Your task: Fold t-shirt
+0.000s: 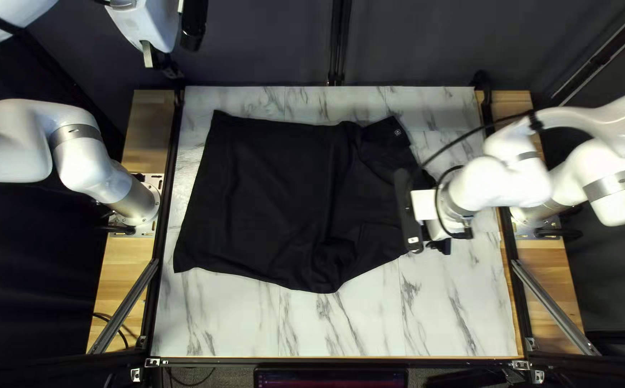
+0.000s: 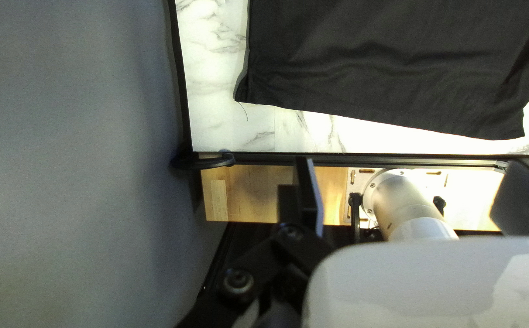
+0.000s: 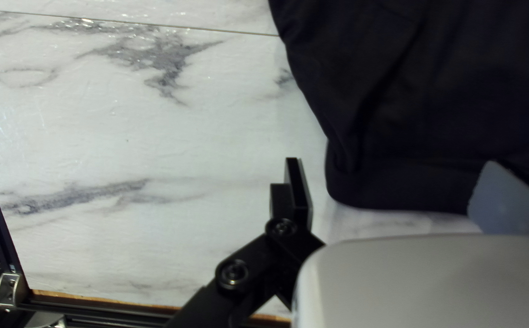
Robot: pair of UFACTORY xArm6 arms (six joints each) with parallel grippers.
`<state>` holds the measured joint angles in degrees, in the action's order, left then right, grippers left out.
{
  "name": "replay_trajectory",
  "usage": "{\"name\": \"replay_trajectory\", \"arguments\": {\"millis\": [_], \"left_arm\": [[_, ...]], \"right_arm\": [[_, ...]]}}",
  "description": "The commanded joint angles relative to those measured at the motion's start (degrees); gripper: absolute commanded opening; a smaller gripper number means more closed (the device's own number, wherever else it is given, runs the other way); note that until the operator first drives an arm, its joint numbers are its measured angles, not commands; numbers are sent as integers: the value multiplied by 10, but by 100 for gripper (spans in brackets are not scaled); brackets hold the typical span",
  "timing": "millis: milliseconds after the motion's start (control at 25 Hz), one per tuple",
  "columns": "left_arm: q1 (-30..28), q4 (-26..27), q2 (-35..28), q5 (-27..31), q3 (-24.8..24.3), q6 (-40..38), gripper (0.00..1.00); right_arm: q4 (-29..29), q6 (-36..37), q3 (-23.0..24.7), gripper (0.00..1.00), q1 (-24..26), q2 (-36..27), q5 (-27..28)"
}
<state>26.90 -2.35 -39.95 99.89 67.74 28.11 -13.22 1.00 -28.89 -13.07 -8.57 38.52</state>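
Note:
A black t-shirt (image 1: 276, 187) lies spread on the marble-patterned table, its right part rumpled, with a small pale mark near its upper right corner. My left gripper (image 1: 167, 52) is raised at the upper left of the top left view, off the cloth. In the left wrist view this left gripper (image 2: 416, 195) stands open and empty, with the shirt's straight edge (image 2: 386, 79) ahead. My right gripper (image 1: 425, 206) is over the shirt's right side, its fingertips hidden there. The right wrist view shows the right gripper (image 3: 395, 193) open, the black cloth (image 3: 410, 164) partly between its fingers, not pinched.
Dark metal rails (image 1: 169, 215) edge the table (image 1: 341, 327), with wooden boards outside them. My left arm's base (image 1: 140, 201) stands at the left edge; a cable hangs from my right arm above the shirt's right side.

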Motion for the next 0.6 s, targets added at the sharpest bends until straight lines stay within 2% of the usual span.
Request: {"name": "replay_trajectory", "arguments": {"millis": [40, 160, 320, 440, 600], "left_arm": [[0, 0, 0, 0, 0, 0, 100], [0, 0, 0, 0, 0, 0, 100], [0, 0, 0, 0, 0, 0, 100], [0, 0, 0, 0, 0, 0, 100], [0, 0, 0, 0, 0, 0, 100]], "right_arm": [[-10, -3, -12, 100, 6, 14, 6], [-10, -3, -12, 100, 6, 14, 6], [-64, 102, -78, 100, 62, 75, 88], [-83, 120, -120, 100, 85, 108, 143], [-94, 117, -141, 100, 105, 123, 185]]}}
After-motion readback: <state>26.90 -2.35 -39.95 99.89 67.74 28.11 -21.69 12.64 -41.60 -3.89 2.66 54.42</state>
